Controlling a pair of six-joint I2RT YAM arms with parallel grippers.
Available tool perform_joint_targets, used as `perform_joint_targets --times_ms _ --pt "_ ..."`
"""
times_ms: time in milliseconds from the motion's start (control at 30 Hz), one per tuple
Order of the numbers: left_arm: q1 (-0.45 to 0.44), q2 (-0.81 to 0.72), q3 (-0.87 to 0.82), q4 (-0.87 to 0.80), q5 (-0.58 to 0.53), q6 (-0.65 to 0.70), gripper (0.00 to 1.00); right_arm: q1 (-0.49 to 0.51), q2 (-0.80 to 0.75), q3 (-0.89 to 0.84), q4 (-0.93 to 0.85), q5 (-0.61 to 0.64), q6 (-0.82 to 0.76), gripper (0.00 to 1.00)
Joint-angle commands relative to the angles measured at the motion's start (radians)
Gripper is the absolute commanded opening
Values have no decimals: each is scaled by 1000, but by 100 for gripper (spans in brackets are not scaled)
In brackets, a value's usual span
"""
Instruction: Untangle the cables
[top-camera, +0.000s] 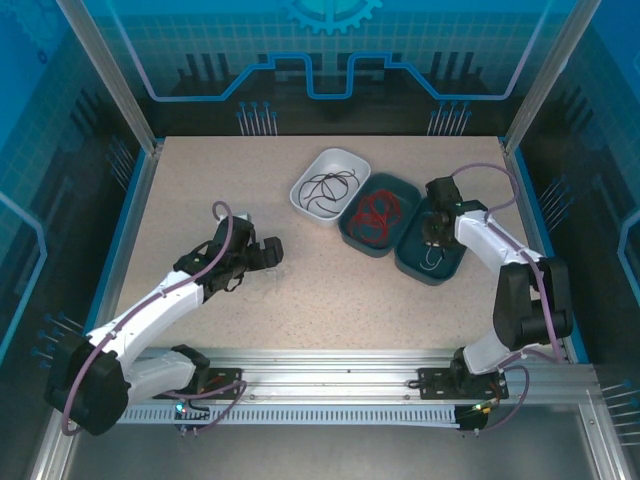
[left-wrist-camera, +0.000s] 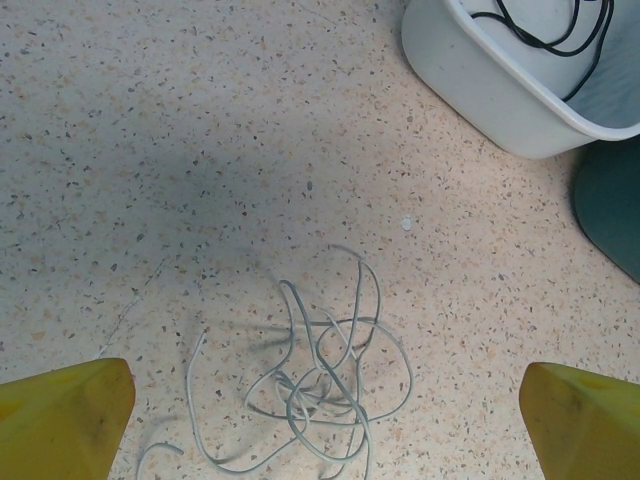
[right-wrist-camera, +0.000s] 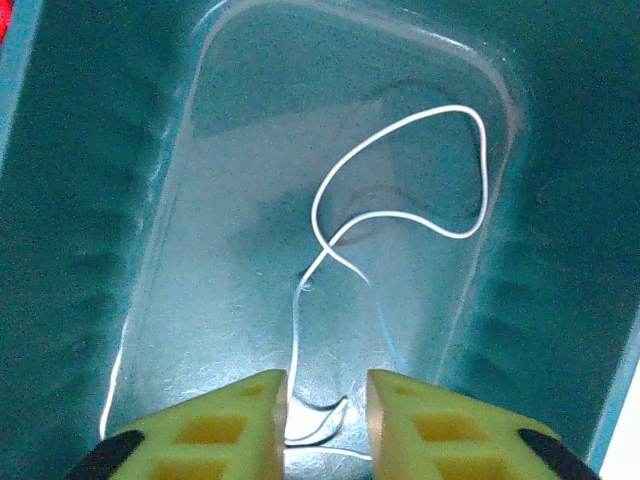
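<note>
**Top external.** Sorting looks partly done. The black cables (top-camera: 328, 190) are in the white bin (top-camera: 305, 185), the red cables (top-camera: 378, 215) in the middle teal bin (top-camera: 345, 228), and one white cable (top-camera: 432, 262) in the right teal bin (top-camera: 455, 270). The R gripper (top-camera: 435, 228) hangs over the right teal bin. The L gripper (top-camera: 262, 252) is low over the speckled table (top-camera: 300, 300), well apart from the bins.

**Left wrist.** L gripper (left-wrist-camera: 322, 375): yellow fingers (left-wrist-camera: 60, 420) are spread wide and hold nothing. Betw. them on the table (left-wrist-camera: 200, 150) lies the tangle of white cables (left-wrist-camera: 320, 385). Several loops cross at its centre, and free ends trail to the left.
- Step in hand, as judged: pick one strand out of this tangle.
- Best done by pinching a free end or an outer loop, not the dense middle.
- Lift slowly so the loops slide off rather than tighten.
- The white bin (left-wrist-camera: 470, 80) w/ black cables (left-wrist-camera: 540, 30) is at upper right, and a teal bin (left-wrist-camera: 610, 210) at the right edge.
- Either rim could snag a strand dragged that way, so open table is the safer pull direction.

**Right wrist.** R gripper (right-wrist-camera: 325, 385): the fingers are near each other but w/ a clear gap, and nothing is pinched. The white cable (right-wrist-camera: 440, 108) lies loose on the floor of the right teal bin (right-wrist-camera: 90, 220). Its lower end curls betw. the fingertips. The bin walls are steep on both sides, so a straight-up exit looks least likely to hook the cable out.
</note>
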Motion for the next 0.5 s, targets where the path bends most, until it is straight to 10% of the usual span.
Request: perform_joint_targets --times_ms 0,467 --pt "11 -20 -13 -17 -7 20 99 -13 -23 22 -1 -10 -8 34" --pt "36 -24 -24 -33 -83 -67 99 155 -216 17 -26 -45 42 45"
